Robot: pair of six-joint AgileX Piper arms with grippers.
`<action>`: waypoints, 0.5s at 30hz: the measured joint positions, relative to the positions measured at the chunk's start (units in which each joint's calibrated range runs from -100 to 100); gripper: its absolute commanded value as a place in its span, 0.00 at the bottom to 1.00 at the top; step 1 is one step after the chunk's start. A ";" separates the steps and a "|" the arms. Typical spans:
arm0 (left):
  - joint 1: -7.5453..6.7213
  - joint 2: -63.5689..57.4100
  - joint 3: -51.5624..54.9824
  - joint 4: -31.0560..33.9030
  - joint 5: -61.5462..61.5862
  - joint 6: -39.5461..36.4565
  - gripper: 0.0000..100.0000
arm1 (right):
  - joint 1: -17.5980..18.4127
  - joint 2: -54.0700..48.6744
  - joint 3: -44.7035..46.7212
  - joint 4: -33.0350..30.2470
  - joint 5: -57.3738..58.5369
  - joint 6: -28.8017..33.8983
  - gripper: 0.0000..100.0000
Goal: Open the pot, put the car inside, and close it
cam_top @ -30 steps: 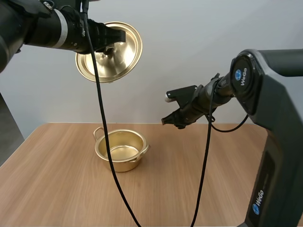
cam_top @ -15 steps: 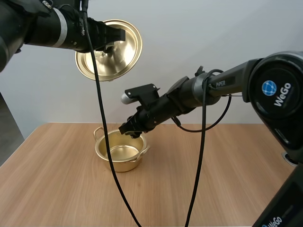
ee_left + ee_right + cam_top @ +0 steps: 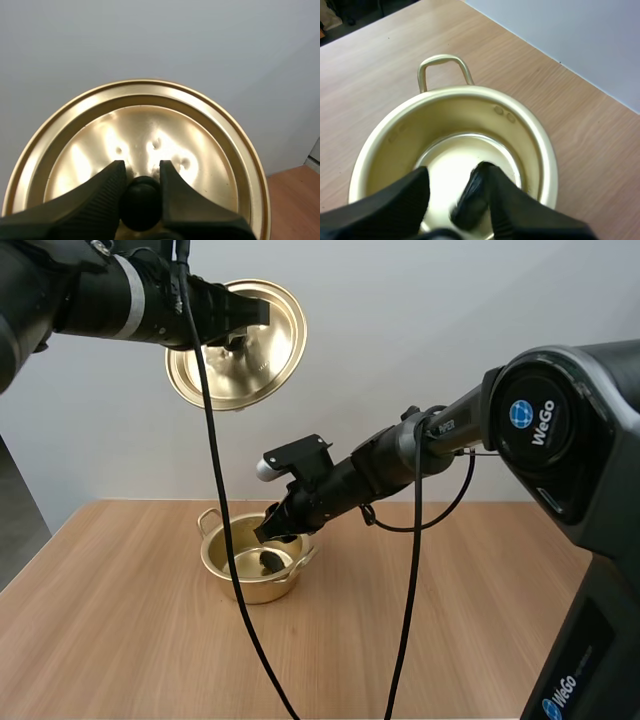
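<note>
- Since the earlier frames the right gripper [image 3: 272, 532] has swung in from well to the side of the pot [image 3: 222, 570] and come down to just above its rim. The pot floor, bare before, now carries a small dark object [image 3: 270, 562].
- The lid [image 3: 262, 365] has hardly shifted; it hangs high above the pot, tilted on edge.
- Right fingers [image 3: 405, 200]: spread apart, with bare pot floor showing between them and nothing pinched. The small dark object [image 3: 469, 199] sits below them, roughly in the middle, inside the pot.
- Left gripper [image 3: 141, 167]: fingers clamped on the black knob [image 3: 141, 202] at the centre of the lid [image 3: 200, 140].
- Object location: on the pot floor, roughly in the middle. It is presumably the car, but its outline is too blurred to confirm.
- Handling, by judgement: the object is small, light and rigid, and if wheeled it may roll on the smooth floor. Take hold across its sides.
- The lid is thin, stiff, slippery metal; the knob is the only sound grip point.
- Appearance: pot and lid are polished gold metal. The pot has two loop handles and stands on the wooden worktop [image 3: 120, 640].
</note>
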 measured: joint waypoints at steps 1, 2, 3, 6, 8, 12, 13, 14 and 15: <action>0.00 0.14 0.00 0.51 0.87 0.00 0.00 | 0.00 -0.51 0.40 0.03 -1.66 0.15 0.00; 0.00 0.24 0.00 1.26 1.75 0.00 0.00 | -0.20 -0.89 0.71 -0.21 -3.86 0.40 0.00; 0.00 0.61 0.16 2.17 3.08 0.00 0.00 | -0.68 -1.56 1.19 -0.92 -6.59 1.12 0.00; -0.57 2.88 1.89 5.73 8.95 -0.27 0.00 | -2.58 -3.77 3.36 -4.79 -13.99 4.77 0.00; -1.19 4.96 3.85 8.95 12.23 -1.33 0.00 | -4.34 -4.68 5.18 -7.99 -19.06 7.08 0.00; -2.78 11.14 8.44 14.63 13.88 -1.26 0.00 | -8.83 -5.95 7.33 -12.99 -29.23 9.10 0.00; -3.18 13.08 9.53 15.41 13.18 -0.97 0.00 | -10.02 -6.46 7.46 -13.30 -30.92 9.10 0.00; -3.65 14.98 10.77 16.00 11.93 -0.74 0.00 | -11.21 -6.97 7.46 -13.44 -32.14 9.10 0.00; -4.16 16.83 11.94 16.72 9.98 -0.74 0.00 | -12.17 -7.47 7.46 -13.33 -32.58 9.10 0.00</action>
